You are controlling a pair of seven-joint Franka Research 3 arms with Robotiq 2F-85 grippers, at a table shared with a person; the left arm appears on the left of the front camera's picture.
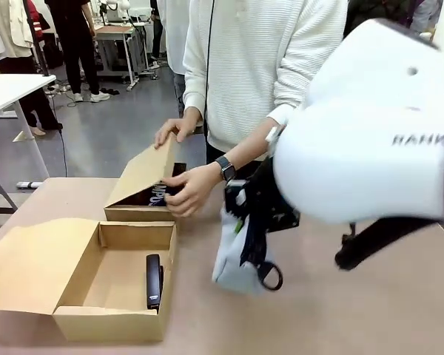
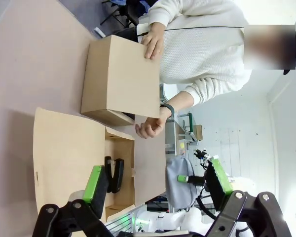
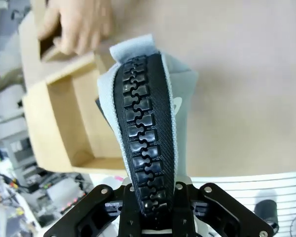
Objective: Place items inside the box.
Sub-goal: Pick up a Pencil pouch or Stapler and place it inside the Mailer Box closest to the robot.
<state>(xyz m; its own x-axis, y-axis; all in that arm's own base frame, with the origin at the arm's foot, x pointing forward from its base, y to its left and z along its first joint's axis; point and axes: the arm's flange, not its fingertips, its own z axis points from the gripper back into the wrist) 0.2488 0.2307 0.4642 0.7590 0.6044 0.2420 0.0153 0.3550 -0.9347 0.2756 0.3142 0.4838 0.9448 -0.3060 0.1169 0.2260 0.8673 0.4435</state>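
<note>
My right gripper (image 1: 246,222) (image 3: 149,195) is shut on a grey zip pencil case (image 1: 233,259) (image 3: 144,123) that hangs above the table, just right of the open cardboard box (image 1: 115,322) (image 3: 64,118). A black stapler (image 1: 154,279) (image 2: 114,174) lies inside that box along its right wall. Behind it stands a second box (image 1: 137,177) (image 2: 121,76) with its lid half raised and a navy pencil case with white lettering (image 1: 155,196) inside; the person's hands (image 1: 189,188) rest on it. My left gripper (image 2: 155,180) is open high above the table, holding nothing. The grey pencil case (image 2: 180,187) shows beyond it.
The open box's lid (image 1: 22,266) lies flat to the left. The table (image 1: 355,310) is bare wood to the right of the boxes. The person stands at the far edge, close to the rear box. My right arm's white body (image 1: 370,126) blocks the upper right.
</note>
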